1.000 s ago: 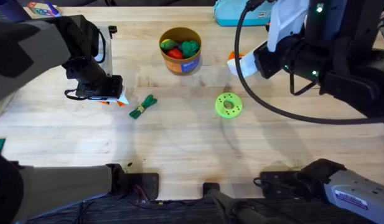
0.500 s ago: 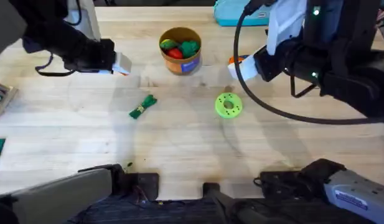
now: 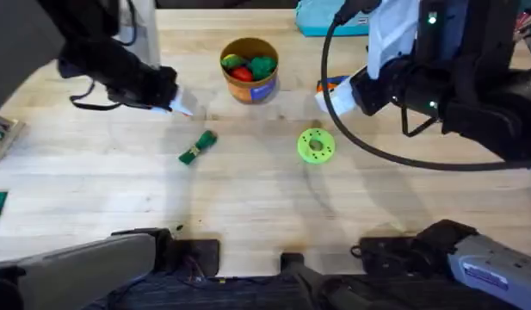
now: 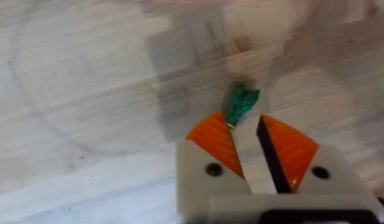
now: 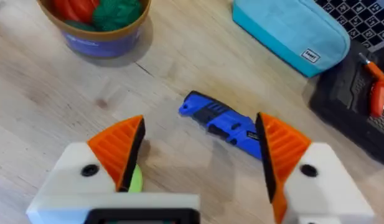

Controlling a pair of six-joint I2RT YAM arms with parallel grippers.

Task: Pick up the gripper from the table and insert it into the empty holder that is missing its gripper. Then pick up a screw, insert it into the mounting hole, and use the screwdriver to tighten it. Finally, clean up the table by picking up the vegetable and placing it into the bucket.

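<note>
Overhead: the vegetable (image 3: 197, 147) lies near the left gripper (image 3: 181, 103).

vegetable (image 3: 197, 147) on table (image 3: 248, 198), bucket (image 3: 250, 70) behind it, disc (image 3: 317, 145) to its right

Lower part of the vegetable (image 4: 241, 104) behind the left tool's pads (image 4: 213, 142).

Pale planked table (image 3: 248, 198) with visible grain, dark-green vegetable (image 3: 196, 147) with yellowish band, yellow-orange bucket (image 3: 267, 86) with blue label, bright-green disc (image 3: 316, 145), teal case (image 5: 291, 36), blue tool (image 5: 221, 122), orange ribbed pads (image 5: 120, 142)
</note>
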